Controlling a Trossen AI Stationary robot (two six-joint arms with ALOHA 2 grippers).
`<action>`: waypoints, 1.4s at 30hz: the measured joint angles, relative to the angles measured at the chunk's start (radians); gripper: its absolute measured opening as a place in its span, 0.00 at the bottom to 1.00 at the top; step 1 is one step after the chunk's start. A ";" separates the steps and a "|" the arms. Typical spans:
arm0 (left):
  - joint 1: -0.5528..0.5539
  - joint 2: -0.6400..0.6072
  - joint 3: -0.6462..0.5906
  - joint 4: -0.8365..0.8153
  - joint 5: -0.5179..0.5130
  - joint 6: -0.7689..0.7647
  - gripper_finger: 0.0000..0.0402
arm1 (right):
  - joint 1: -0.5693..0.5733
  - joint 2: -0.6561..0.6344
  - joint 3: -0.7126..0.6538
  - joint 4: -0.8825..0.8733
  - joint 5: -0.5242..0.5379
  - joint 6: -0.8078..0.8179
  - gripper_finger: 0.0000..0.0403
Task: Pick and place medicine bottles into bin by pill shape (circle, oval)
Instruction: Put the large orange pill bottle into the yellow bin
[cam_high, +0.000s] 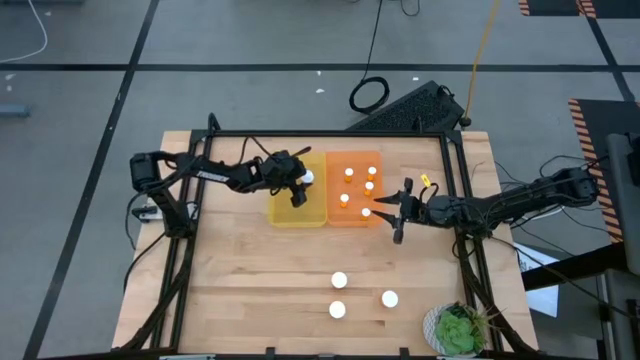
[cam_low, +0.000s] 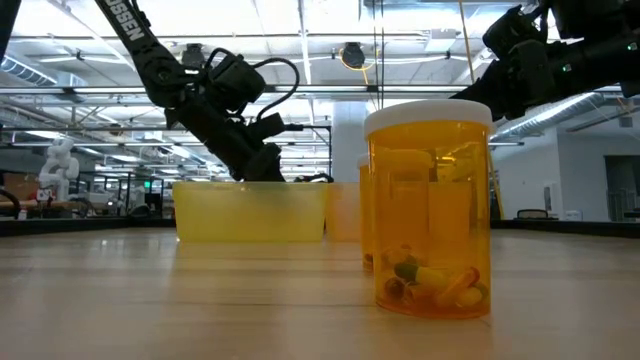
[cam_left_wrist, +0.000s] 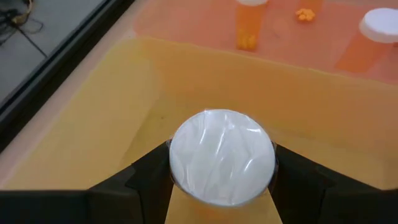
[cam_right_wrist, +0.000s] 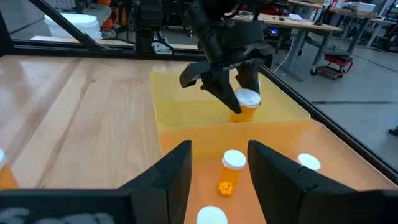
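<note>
Bottle (cam_right_wrist: 247, 103) over yellow bin (cam_right_wrist: 186, 112), unobstructed

In the left wrist view the white cap (cam_left_wrist: 222, 157) covers the amber body of the bottle beneath it, and the left hand (cam_left_wrist: 222, 186) is cut off by the picture's lower edge. In the low view the front bottle (cam_low: 430, 210) hides most of a second one behind it. From above, pill shapes inside the bottles in the orange bin (cam_high: 352, 215) are too small to tell
</note>
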 joint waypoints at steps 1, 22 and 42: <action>0.003 0.000 0.000 -0.001 0.000 -0.007 0.57 | 0.000 0.000 0.000 0.000 0.000 0.000 0.37; 0.010 0.000 0.000 0.004 0.022 -0.006 0.77 | 0.000 0.000 0.000 0.000 -0.001 0.006 0.37; -0.118 -0.215 0.000 -0.049 -0.032 -0.004 0.78 | 0.000 0.000 0.000 -0.003 -0.052 0.062 0.37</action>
